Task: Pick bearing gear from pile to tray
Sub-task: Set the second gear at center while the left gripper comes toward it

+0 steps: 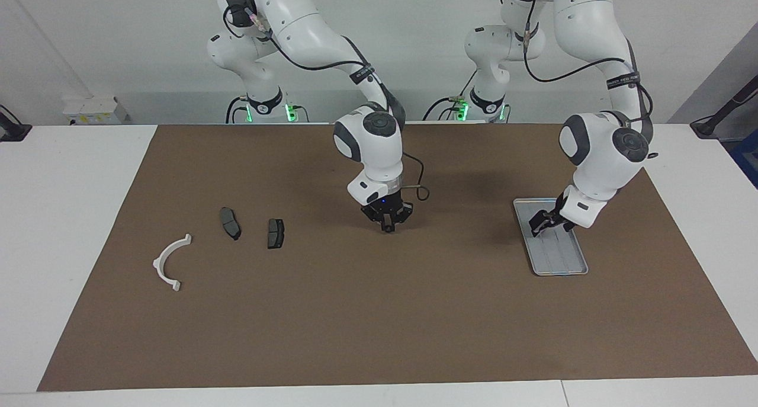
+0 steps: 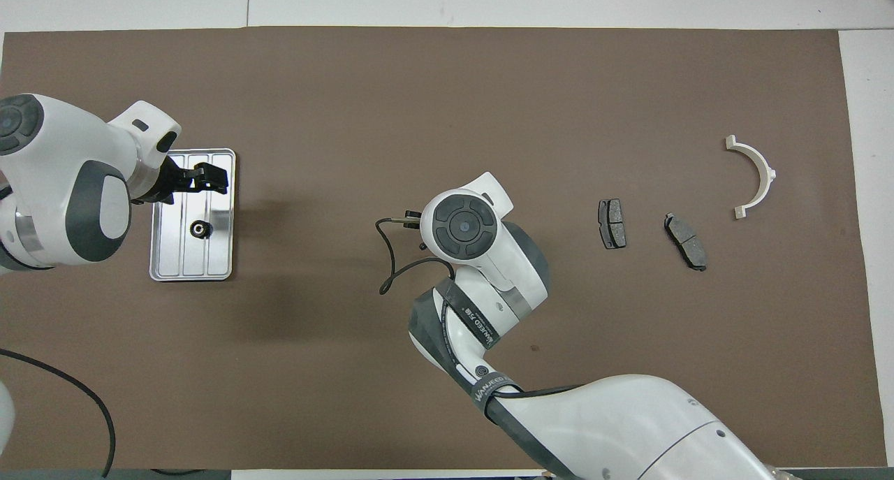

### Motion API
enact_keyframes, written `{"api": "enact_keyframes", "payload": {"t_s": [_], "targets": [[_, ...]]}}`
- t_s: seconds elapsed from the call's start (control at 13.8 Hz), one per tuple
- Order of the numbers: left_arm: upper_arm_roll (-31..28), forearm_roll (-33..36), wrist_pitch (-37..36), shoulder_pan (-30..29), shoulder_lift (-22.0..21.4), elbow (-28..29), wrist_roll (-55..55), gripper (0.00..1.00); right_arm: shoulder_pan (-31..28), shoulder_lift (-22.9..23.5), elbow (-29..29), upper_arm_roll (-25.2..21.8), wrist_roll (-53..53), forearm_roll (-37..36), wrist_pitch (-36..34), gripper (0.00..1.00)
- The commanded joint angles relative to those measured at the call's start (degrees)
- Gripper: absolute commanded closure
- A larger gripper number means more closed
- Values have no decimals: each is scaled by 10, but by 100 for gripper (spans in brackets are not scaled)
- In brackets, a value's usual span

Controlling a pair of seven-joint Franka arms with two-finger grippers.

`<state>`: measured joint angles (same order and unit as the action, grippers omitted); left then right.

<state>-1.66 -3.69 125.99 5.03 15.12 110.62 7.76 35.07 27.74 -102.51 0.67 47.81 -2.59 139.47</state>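
The silver tray (image 1: 562, 265) lies on the brown mat at the left arm's end of the table. A small black round piece (image 2: 199, 228) lies in the tray (image 2: 220, 256). My left gripper (image 2: 206, 176) is open and empty, up over the tray's part farther from the robots (image 1: 539, 226). The pile lies at the right arm's end: a white half-ring bracket (image 1: 159, 259) (image 2: 766, 169) and two dark brake pads (image 1: 230, 223) (image 1: 275, 233). My right gripper (image 1: 388, 224) hangs over the mat's middle, apart from the pile. In the overhead view its own wrist hides it.
The brown mat (image 1: 379, 312) covers most of the white table. The right arm's cable loops beside its wrist (image 2: 387, 256). The brake pads also show in the overhead view (image 2: 612, 223) (image 2: 686, 241).
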Motion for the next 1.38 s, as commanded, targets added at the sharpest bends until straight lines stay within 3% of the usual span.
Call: {"api": "enact_keyframes", "payload": {"t_s": [0.0,0.07,0.14,0.22,0.29,0.72,1.01,1.3], "targets": [[-7,-3,-11,25,-1,-8,22,0,-6,-1,-9,5,-7,2,15,100],[-7,-2,-14,34,-1,-8,41,0,-6,-1,-9,5,-7,3,15,92],[-7,-2,-14,47,-1,-8,59,0,-6,-1,-9,5,-4,3,15,50],[-7,-2,-14,51,-1,-8,66,0,-5,-1,-9,5,-2,3,13,25],[-6,-2,-14,54,-1,-8,76,0,-4,-1,-9,5,-1,3,12,14],[-8,-3,-17,110,0,-22,160,0,-39,-23,20,4,-32,2,-25,3],[-8,-4,-44,176,20,-67,262,0,-113,-53,53,0,-229,-7,-86,2],[-8,-4,-66,276,73,-144,398,0,-195,-78,63,0,-385,-6,-98,1]]}}
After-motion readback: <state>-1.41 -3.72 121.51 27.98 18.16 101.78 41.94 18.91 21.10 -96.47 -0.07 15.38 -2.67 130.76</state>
